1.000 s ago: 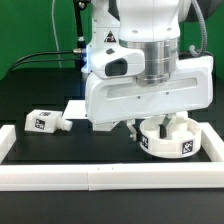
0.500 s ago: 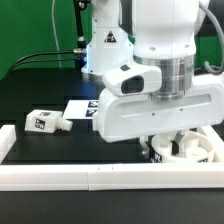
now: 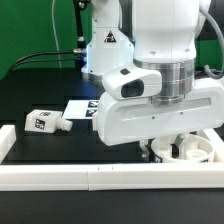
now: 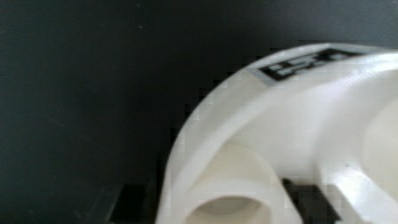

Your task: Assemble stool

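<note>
White seat (image 4: 226, 188) clamped in hand (image 4: 221, 203), w/ table (image 4: 285, 110) beneath.

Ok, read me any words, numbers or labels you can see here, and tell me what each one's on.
No text can be read.
Black label on the seat: white print, too blurred.
Dark mark on the arm: too small.
Loose leg and marker board: square tags only, no words.

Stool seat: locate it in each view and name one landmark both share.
Exterior view: stool seat low at the exterior view's right, mostly hidden behind the arm.
Wrist view: close up, its curved rim filling much of the picture, one of its sockets in the gripper.
Shared landmark: the black table.
</note>
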You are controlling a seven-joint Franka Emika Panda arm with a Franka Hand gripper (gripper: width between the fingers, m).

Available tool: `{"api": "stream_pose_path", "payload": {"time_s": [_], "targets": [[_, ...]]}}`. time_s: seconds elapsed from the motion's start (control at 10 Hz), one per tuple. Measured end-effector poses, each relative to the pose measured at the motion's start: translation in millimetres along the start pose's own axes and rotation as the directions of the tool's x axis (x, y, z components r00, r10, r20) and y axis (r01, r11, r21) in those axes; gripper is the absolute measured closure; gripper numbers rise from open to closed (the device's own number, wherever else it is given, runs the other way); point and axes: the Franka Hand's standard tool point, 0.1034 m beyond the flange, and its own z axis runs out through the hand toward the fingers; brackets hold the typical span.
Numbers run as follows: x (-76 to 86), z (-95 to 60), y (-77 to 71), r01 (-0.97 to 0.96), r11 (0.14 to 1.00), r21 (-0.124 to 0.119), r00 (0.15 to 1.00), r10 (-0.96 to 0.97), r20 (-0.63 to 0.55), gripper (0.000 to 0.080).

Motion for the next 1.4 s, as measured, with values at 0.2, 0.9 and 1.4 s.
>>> {"api": "stream_pose_path", "payload": {"time_s": [0.2, 0.9, 1.4], "targets": [[-0.5, -1.0, 0.1, -0.001, 1.0, 0.001, 1.0, 0.001, 0.004, 0.0286], [-15.0, -33.4, -18.2, -0.003, 1.0, 0.024, 0.996, 0.001, 0.084, 0.015], [-50.5, -46.0, -80.0, -0.003, 0.999, 0.038, 0.96, -0.008, 0.281, 0.015]]}}
